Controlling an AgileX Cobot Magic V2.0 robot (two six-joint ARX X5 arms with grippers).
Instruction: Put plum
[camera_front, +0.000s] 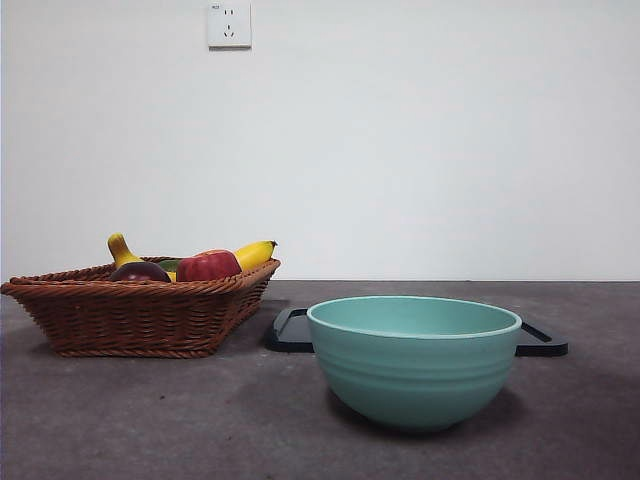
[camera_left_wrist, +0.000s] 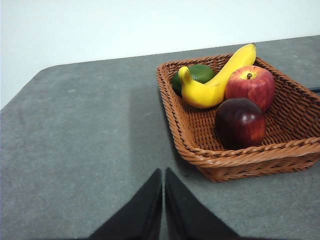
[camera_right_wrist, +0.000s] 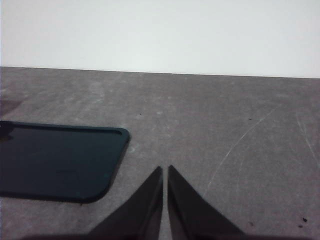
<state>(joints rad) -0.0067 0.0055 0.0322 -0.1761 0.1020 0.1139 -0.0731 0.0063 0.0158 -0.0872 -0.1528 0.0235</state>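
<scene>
Listing by view, front first: a wicker basket (camera_front: 140, 315) stands on the worktop (camera_front: 120, 420), holding the plum (camera_front: 139, 271), an apple (camera_front: 208, 265) and a banana (camera_front: 253, 254). Only the plum's dark top clears the rim. A teal bowl (camera_front: 414, 360) stands apart from the basket, with a black tray (camera_front: 290, 330) behind it. No arm shows.

Left wrist view: the left gripper (camera_left_wrist: 163, 172) hangs over bare worktop beside the basket, jaws pressed together, holding nothing. The plum (camera_left_wrist: 240, 123) lies in the basket near the rim closest to the gripper, touching or nearly touching the apple (camera_left_wrist: 250, 86). The banana (camera_left_wrist: 217, 80) and a green fruit (camera_left_wrist: 194, 75) lie farther in.

- Handling, judged: skin glossy, so likely slippery; body round and firm, liable to roll or squirt out.
- Weight, judged: light to moderate.
- Hold, judged: from above, jaws across the widest part, set so neither jaw wedges against the apple or the rim.

Right wrist view: the right gripper (camera_right_wrist: 165, 170) is closed and empty above the worktop, beside the tray (camera_right_wrist: 55, 160). No plum in sight.
</scene>
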